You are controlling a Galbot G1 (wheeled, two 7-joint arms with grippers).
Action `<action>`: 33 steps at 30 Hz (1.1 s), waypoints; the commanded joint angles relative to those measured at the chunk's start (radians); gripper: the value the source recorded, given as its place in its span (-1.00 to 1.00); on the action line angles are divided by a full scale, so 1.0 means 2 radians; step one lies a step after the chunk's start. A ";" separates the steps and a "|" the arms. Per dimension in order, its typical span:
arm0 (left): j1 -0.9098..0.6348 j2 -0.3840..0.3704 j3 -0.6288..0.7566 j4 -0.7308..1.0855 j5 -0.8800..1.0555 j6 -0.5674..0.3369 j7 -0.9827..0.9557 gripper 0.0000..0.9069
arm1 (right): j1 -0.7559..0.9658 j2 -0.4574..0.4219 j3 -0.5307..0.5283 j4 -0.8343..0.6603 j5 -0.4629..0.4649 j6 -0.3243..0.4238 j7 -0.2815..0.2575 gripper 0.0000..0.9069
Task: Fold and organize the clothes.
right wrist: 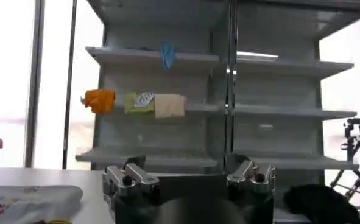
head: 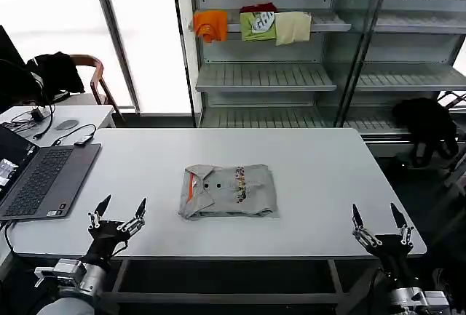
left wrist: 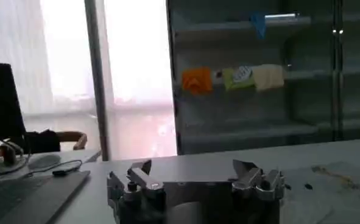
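Observation:
A light grey shirt (head: 229, 191) lies folded into a neat rectangle at the middle of the white table (head: 313, 177), its orange inner collar and small coloured chest print facing up. Its edge shows in the right wrist view (right wrist: 30, 201). My left gripper (head: 121, 211) hovers open at the table's front edge, left of the shirt and apart from it; its jaws (left wrist: 192, 173) stand wide with nothing between them. My right gripper (head: 378, 218) is open at the front right corner, also empty, and in its own wrist view (right wrist: 189, 173) the fingers are spread.
An open laptop (head: 40, 177) with cables sits on the table's left end. Behind the table stands a metal shelf rack (head: 266, 75) holding small orange (head: 211, 24), green (head: 258, 22) and cream (head: 293, 28) folded garments. A chair with a black garment (head: 54, 71) is at far left.

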 commanded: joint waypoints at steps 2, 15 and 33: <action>0.014 -0.003 -0.017 0.003 -0.005 -0.015 0.000 1.00 | -0.031 0.002 0.008 0.003 -0.006 0.033 -0.001 1.00; 0.019 0.001 -0.031 0.004 -0.019 -0.014 0.010 1.00 | -0.032 0.001 0.007 0.000 -0.009 0.036 -0.006 1.00; 0.023 0.002 -0.036 0.005 -0.018 -0.016 0.015 1.00 | -0.029 0.002 0.006 -0.003 -0.009 0.037 -0.008 1.00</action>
